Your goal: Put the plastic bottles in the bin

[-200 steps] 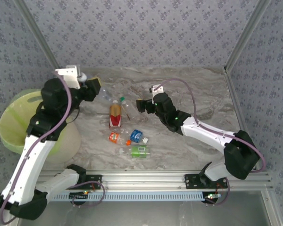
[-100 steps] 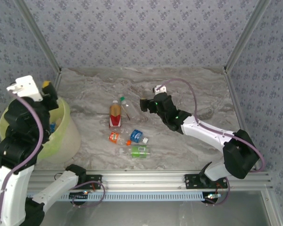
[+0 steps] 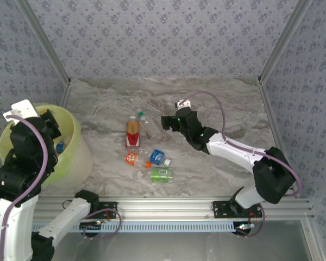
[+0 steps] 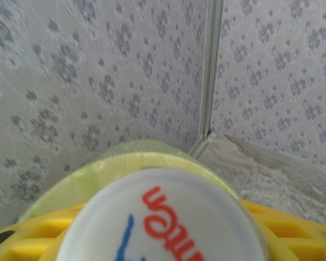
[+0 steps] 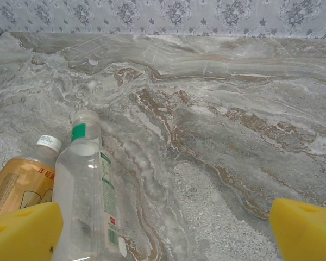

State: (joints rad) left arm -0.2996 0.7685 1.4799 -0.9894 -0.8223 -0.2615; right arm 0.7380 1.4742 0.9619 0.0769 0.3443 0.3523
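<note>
The left arm is folded high, with the left claw [image 3: 50,123] part-closed on a bottle [image 4: 163,223] above the bin [image 3: 79,151]. The right claw [image 3: 165,120] gapes over the clear bottle [image 5: 87,190] on the desk [image 3: 223,103]. One second earlier the left claw was over the desk.

Top view: light even and diffuse, apparently from overhead. Shadow on the table [image 3: 228,103] under the right claw [image 3: 165,121] is faint and soft-edged. No hard glare. Fine detail slightly soft throughout.

Left wrist view: bottle [image 4: 163,217] clamped between the yellow pads [image 4: 32,234] sits too close to the lens, with smeared print and blurred edges. Wallpaper beyond the claw is also soft.

Right wrist view: bright. Marble ahead of the claw is sharp, while the pads [image 5: 22,234] in the lower corners are blurred. Small highlights on the clear bottle [image 5: 84,185] beside one pad.
</note>
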